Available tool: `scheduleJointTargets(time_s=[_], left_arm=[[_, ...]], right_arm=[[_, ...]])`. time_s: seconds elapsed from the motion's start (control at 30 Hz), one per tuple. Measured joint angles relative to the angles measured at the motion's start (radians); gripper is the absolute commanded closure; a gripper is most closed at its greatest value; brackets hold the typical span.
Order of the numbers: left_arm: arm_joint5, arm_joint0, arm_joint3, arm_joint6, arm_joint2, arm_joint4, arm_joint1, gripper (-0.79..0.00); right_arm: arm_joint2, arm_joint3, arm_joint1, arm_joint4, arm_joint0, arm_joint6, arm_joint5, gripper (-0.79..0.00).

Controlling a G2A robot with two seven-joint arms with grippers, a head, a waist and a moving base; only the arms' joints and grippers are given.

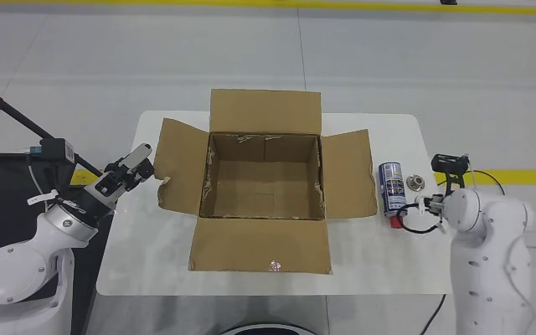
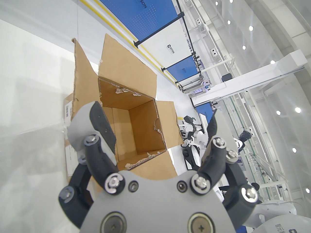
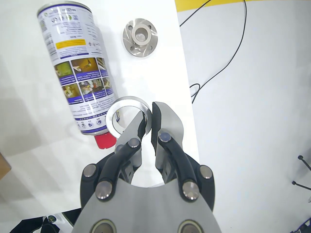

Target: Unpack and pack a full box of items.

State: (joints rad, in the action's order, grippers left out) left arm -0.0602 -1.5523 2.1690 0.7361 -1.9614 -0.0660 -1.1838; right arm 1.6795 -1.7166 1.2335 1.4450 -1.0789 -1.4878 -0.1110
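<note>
An open cardboard box (image 1: pixel 264 188) (image 2: pixel 136 127) stands mid-table with all flaps spread; its inside looks bare. To its right lies a blue-and-white spray can (image 1: pixel 390 187) (image 3: pixel 75 66) with a red cap, and beside that a metal flange (image 1: pixel 414 181) (image 3: pixel 140 40). My right gripper (image 1: pixel 421 205) (image 3: pixel 148 120) is shut on the rim of a silver metal ring (image 3: pixel 126 118), held just above the table by the can's cap end. My left gripper (image 1: pixel 138 167) (image 2: pixel 155 124) is open and holds nothing, off the box's left flap.
The white table (image 1: pixel 251 276) ends close to the right of the ring and flange. A black cable (image 3: pixel 218 49) lies on the floor beyond that edge. Bare tabletop lies in front of the box.
</note>
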Motion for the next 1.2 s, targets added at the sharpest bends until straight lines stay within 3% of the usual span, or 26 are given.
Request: scheduleJointTargets(time_s=[0.93, 1.2], left_arm=[[0.0, 0.0, 0.0, 0.0, 0.0, 0.0, 0.0, -0.785], [0.0, 0.0, 0.0, 0.0, 0.0, 0.0, 0.0, -0.785]], right_arm=[[-0.01, 0.244, -0.006, -0.021, 0.035, 0.135, -0.034, -0.055], [0.002, 0.263, -0.009, -0.043, 0.032, 0.156, -0.038, -0.231]])
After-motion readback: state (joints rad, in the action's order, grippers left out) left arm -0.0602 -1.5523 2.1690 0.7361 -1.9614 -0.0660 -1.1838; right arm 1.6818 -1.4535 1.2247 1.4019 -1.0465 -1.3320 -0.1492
